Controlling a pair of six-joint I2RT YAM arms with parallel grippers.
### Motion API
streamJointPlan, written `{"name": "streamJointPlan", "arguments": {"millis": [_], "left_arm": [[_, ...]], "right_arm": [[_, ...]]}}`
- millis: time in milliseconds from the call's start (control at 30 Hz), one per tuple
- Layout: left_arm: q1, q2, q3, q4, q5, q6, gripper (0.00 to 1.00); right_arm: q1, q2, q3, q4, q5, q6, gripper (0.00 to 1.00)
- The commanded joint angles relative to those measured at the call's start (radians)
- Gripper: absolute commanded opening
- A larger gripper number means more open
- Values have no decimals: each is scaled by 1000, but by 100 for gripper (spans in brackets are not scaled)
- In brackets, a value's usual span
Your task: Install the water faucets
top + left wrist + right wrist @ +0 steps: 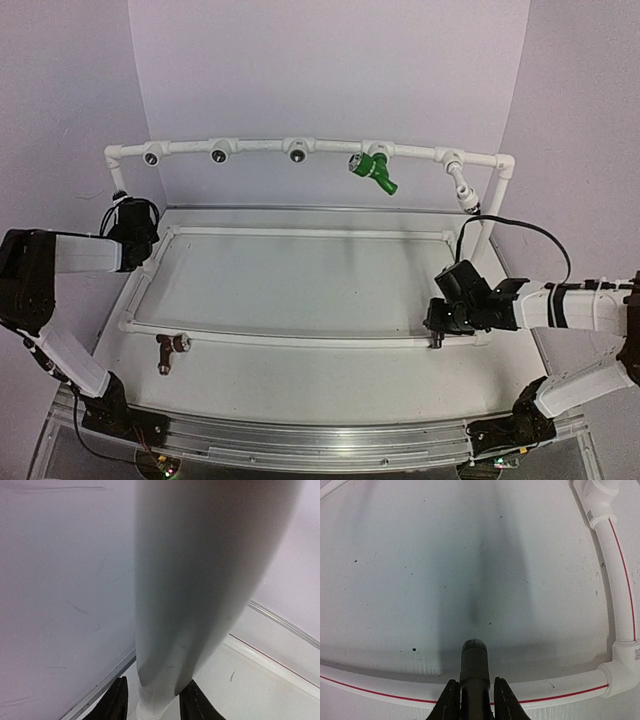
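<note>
A green water faucet (373, 169) is screwed into the white pipe frame's top bar (260, 146), right of three empty tee sockets (218, 153). A reddish-brown faucet (168, 350) lies on the table just in front of the frame's front pipe (300, 340). My right gripper (438, 322) (473, 690) is shut on a black faucet (474, 662), whose threaded end points ahead over the red-striped front pipe (560, 689). At the far left my left gripper (133, 228) (154, 692) is part open around the frame's upright post (190, 580), a finger on each side.
A white swivel fitting (461, 186) hangs from the top bar near its right end. The frame's corner elbow (624, 672) lies just right of my right gripper. The purple back wall (330, 70) stands close behind the frame. A black cable (520, 235) loops above the right arm.
</note>
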Motion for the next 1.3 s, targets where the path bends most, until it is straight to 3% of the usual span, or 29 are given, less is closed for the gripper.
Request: {"name": "streamJointPlan", "arguments": {"millis": [0,267,467,667,833,1033,1267], "left_arm": [[16,-135,-49,-140,110,-114,38],[-38,-255,-64,-198,538,-143,48],[-210,-236,-37,-226,684,-126,52],[-358,-160,-11,-231,857,-123,57],[-415,-24,53,-335,1022,-60,67],[-593,138,159,-433,985,95,76],[-778,328,263,-460,821,245,85]], "right_arm": [[-64,-2,-24,36,51,-46,0],[-212,60,7,134,49,-166,0],[-364,113,57,218,-6,-261,0],[-436,129,91,229,14,-346,0],[-427,58,94,171,-279,-376,0],[-341,-162,69,57,-510,-387,0],[-259,-348,85,7,-713,-316,0]]}}
